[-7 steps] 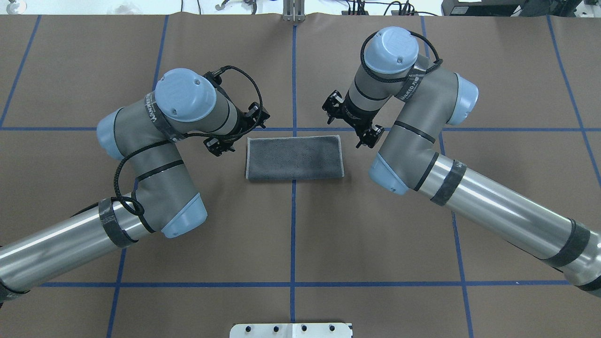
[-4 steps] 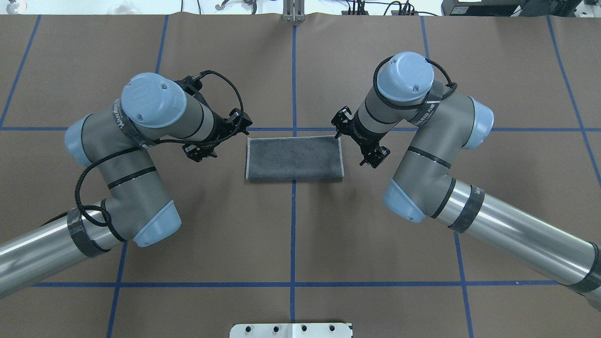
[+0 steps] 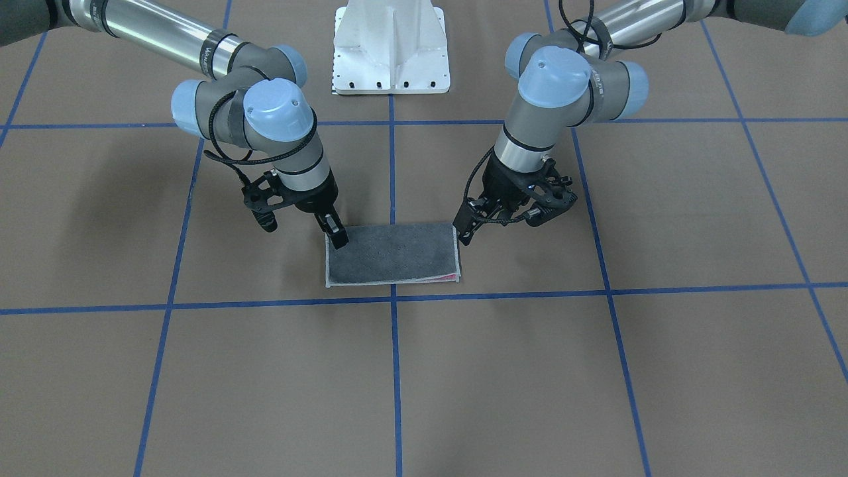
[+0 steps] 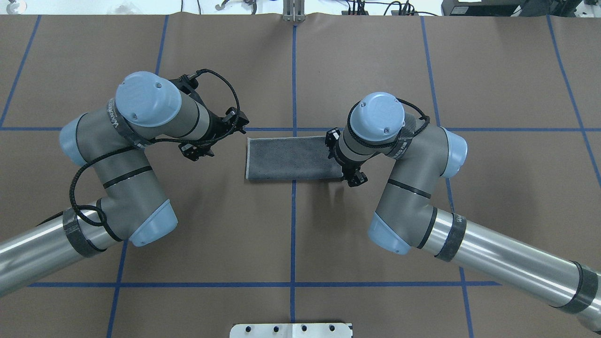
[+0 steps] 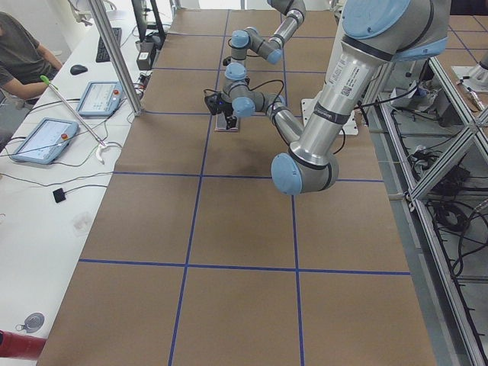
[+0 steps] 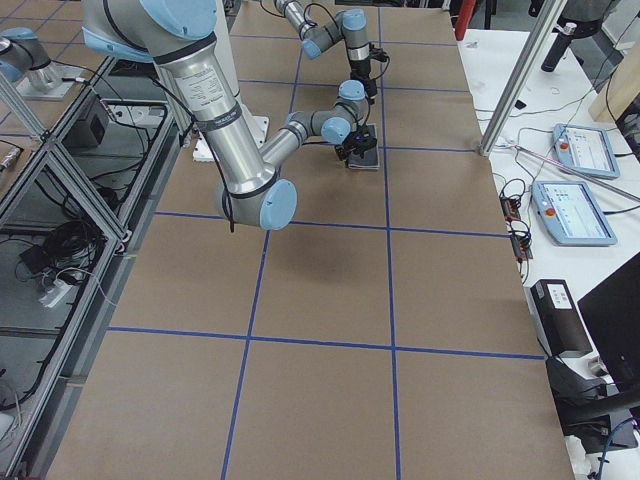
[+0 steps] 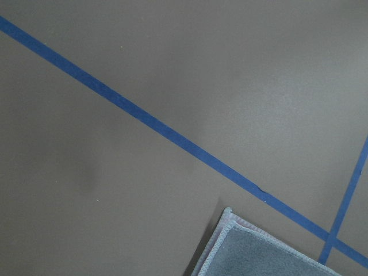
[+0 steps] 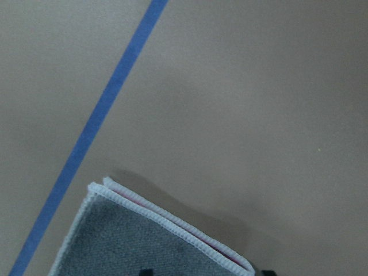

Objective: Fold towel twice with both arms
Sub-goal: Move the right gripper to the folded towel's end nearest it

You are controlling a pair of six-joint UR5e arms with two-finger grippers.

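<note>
The towel lies flat on the brown table, folded to a rectangle with its dark grey face up; a pink edge shows at its far side. My right gripper is open over the towel's right end, and one finger stands at the corner nearest the robot. I cannot tell if it touches. My left gripper is open and empty, just left of the towel's left end. The left wrist view shows one towel corner. The right wrist view shows a corner with both layers.
Blue tape lines cross the brown table cover. The white pedestal base stands at the robot's side of the table. An operator, tablets and an aluminium post are along the far edge.
The right arm has swung in and lowered its gripper onto the towel's right end. The left arm drew back to the left, away from the towel, then held still.
</note>
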